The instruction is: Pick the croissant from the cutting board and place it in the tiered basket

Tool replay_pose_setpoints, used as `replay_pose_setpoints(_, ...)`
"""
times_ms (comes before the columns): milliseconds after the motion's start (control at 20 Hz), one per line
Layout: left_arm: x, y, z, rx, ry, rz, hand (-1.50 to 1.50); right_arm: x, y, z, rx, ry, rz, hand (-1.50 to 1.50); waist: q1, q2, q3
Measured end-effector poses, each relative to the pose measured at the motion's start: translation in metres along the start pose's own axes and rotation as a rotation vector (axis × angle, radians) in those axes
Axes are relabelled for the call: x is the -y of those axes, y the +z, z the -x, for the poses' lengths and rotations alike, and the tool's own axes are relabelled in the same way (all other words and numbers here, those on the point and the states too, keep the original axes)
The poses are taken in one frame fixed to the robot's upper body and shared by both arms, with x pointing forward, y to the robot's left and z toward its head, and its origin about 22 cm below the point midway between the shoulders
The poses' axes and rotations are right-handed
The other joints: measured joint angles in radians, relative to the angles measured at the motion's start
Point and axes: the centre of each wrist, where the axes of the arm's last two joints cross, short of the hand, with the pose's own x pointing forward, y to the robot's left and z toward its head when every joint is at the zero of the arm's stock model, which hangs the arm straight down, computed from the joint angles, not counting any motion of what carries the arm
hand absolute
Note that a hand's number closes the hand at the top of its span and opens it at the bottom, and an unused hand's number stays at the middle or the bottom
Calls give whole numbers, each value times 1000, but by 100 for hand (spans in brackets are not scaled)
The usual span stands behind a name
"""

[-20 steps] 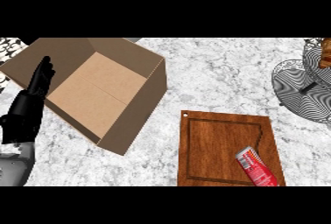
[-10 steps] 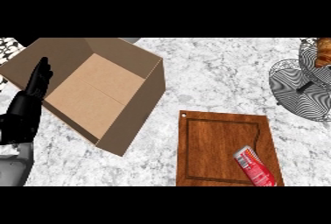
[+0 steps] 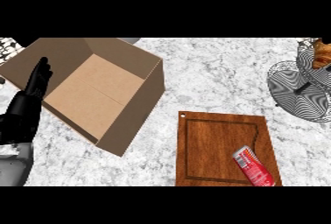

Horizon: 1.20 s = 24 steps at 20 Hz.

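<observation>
counter: marbled top; open cardboard box at left edge
cutting board: near edge, red can on it
croissant: seen in tiered basket, far right corner
handling: judged light, flaky, crushable; best taken across its middle
left hand: fingers straight, nothing held, resting at left edge
right hand: not seen

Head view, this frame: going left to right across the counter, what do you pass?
left hand → open cardboard box → wooden cutting board → red can lying on the board's right part → wire tiered basket, croissant in its upper tier.
</observation>
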Motion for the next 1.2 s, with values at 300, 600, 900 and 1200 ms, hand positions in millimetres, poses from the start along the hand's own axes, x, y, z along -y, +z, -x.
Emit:
replay_pose_setpoints(300, -2, 2, 2, -4, -6, -6, 0, 15, -2, -1, 23, -100, 117, -150, -5, 3, 10)
replay_pose_setpoints(600, -8, 6, 6, -24, -7, -14, 0, 41, -5, -2, -24, -174, 191, -150, -28, -4, 11)
replay_pose_setpoints(900, -17, 14, 12, -58, -19, -41, 0, 51, 6, 11, -78, -270, 158, -150, -67, -19, 10)
replay_pose_setpoints(1200, -26, 24, 16, -88, -36, -78, 0, 57, 27, 38, -68, -344, 141, -150, -105, -31, 10)
